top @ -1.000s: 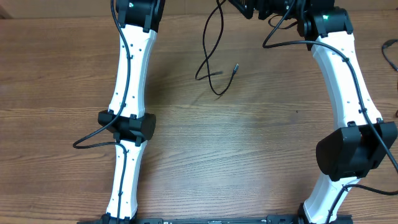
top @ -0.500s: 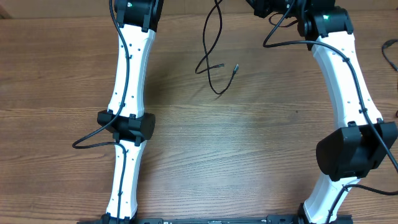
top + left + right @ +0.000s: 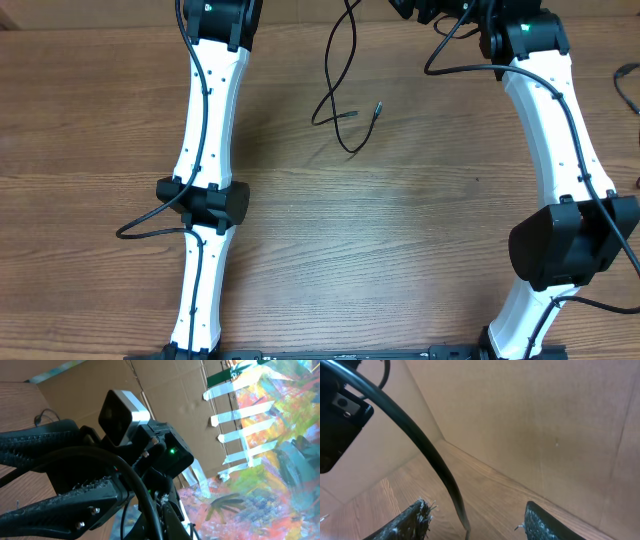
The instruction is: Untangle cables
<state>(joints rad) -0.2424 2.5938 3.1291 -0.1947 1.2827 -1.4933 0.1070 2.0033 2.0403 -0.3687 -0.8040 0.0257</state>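
Note:
Thin black cables point(image 3: 335, 60) hang from above the table's far edge down to a loose loop on the wood. Two silver plug tips point(image 3: 379, 106) lie there. In the left wrist view my left gripper point(image 3: 150, 512) is shut on a black cable point(image 3: 142, 495) that runs between its dark fingers point(image 3: 65, 505). It faces the right arm's wrist camera point(image 3: 120, 412). My right gripper point(image 3: 477, 522) is open. A black cable point(image 3: 447, 480) passes down between its fingertips point(image 3: 415, 520), nearer the left one, and I see no contact with either. Both grippers' fingertips are beyond the overhead view's top edge.
The white left arm point(image 3: 210, 110) and right arm point(image 3: 555, 130) stretch along both sides of the wooden table point(image 3: 400, 220). A cardboard wall point(image 3: 530, 420) stands just behind the table's far edge. A painted, taped panel point(image 3: 260, 450) lies beyond it.
The cable's loop and nearer plug tip on the table have shifted slightly. The right gripper has edged toward the overhead view's top edge. The left arm has not visibly moved.

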